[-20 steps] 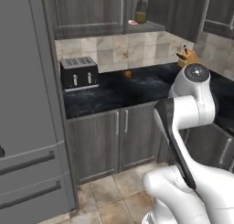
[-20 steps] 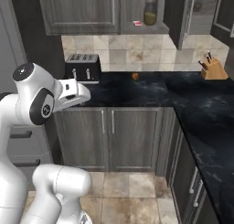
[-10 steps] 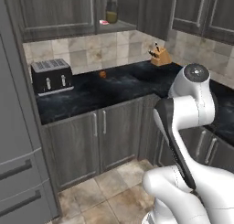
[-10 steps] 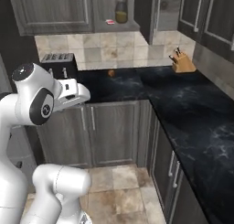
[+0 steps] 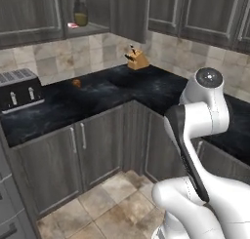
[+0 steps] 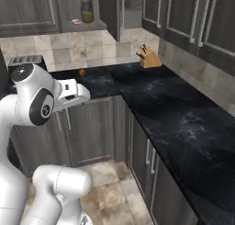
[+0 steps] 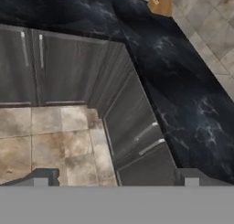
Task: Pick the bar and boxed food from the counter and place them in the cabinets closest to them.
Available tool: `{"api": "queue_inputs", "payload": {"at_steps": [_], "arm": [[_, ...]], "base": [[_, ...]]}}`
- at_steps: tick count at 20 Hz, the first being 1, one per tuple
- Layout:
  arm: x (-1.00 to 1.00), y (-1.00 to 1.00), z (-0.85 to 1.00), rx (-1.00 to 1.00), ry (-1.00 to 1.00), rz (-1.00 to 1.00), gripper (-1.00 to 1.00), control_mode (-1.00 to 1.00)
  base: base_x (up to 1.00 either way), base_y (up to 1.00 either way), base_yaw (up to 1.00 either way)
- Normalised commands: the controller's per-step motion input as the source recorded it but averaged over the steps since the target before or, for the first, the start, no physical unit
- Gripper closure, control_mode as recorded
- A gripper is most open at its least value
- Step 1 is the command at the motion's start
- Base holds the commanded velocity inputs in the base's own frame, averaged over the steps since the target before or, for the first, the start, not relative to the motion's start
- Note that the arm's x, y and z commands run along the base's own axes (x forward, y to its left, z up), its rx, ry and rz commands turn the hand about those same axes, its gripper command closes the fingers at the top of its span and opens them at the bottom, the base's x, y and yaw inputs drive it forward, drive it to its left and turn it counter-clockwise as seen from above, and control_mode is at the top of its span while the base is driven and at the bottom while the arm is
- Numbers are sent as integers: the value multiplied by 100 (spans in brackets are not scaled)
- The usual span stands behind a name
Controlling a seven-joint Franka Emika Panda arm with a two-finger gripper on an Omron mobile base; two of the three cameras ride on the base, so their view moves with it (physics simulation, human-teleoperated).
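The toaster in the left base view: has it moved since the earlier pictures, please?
No. The toaster keeps its spot on the counter against the tiled wall; the whole picture slid left because the base moved.

The toaster is cut by the left edge. On the open cabinet shelf, upper left, a small reddish packet is too tiny to identify.
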Motion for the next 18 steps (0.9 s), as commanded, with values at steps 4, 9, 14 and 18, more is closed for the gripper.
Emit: {"api": "queue_inputs", "payload": {"at_steps": [4, 9, 14, 18], "arm": [[0, 0, 0, 0, 0, 0, -100, 100], [0, 0, 0, 0, 0, 0, -100, 100], [0, 0, 0, 0, 0, 0, -100, 100], [0, 0, 0, 0, 0, 0, -100, 100]], "base": [[0, 0, -41], [0, 0, -41], [0, 0, -40], [0, 0, -40]]}}
